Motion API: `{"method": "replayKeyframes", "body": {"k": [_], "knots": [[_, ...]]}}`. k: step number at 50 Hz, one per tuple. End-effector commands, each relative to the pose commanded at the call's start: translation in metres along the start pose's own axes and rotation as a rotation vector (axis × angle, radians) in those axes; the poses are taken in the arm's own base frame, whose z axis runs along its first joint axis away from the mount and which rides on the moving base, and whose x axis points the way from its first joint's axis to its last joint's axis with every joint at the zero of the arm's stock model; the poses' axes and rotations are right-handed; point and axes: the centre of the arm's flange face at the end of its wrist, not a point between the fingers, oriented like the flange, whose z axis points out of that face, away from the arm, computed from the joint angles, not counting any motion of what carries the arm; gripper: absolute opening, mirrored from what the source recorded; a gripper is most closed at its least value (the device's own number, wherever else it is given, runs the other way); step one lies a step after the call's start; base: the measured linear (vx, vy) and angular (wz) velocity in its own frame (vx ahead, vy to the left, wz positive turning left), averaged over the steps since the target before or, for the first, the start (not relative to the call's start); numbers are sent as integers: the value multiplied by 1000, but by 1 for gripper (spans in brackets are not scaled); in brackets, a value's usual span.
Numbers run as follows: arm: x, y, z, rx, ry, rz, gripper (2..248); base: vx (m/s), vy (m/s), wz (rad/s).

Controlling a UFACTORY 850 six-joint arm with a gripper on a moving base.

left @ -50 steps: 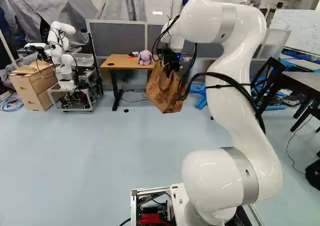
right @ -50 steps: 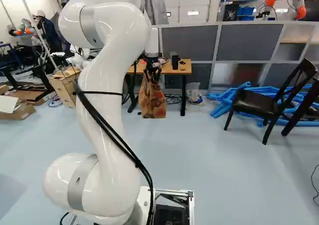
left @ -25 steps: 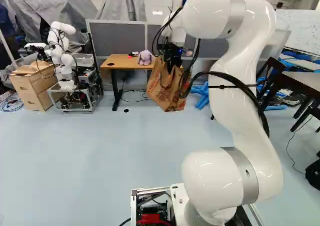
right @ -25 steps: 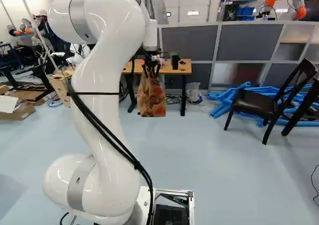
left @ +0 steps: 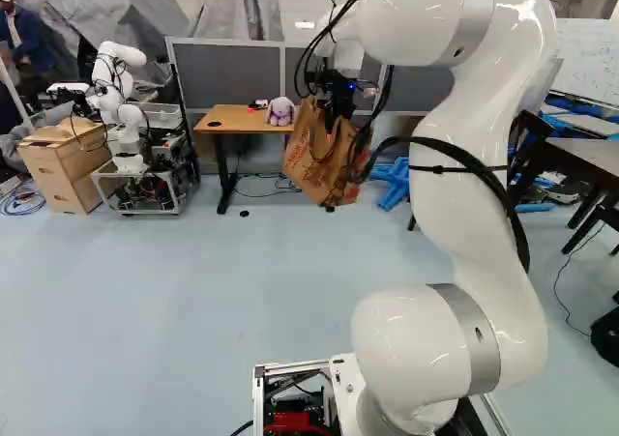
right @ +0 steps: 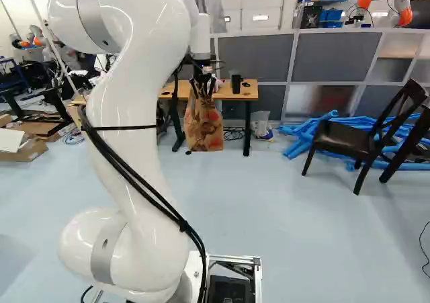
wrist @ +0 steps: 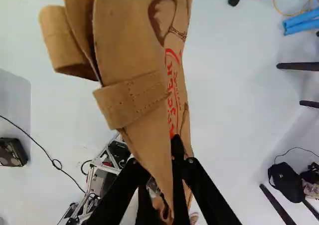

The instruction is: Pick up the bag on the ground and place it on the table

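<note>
As gripper (right: 203, 90) holds 1 bag (right: 203, 128) — red print (wrist: 172, 85) (partial).

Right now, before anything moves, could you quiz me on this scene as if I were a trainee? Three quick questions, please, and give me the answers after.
1. What is holding the paper bag?
a) a hook
b) the robot's fingers
c) a person's hand

2. True or false: the paper bag already stands on the table.

3. Fill in the missing colour: the plush toy on the table is ____.

Key: 1. b; 2. false; 3. purple
</note>
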Motion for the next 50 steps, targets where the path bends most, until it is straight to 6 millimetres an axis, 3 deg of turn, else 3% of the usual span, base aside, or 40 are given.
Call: {"method": "replayKeyframes", "body": {"k": [50], "knots": [[-29, -17, -79, 13, -22, -10, 25, 0, 0, 0]]}}
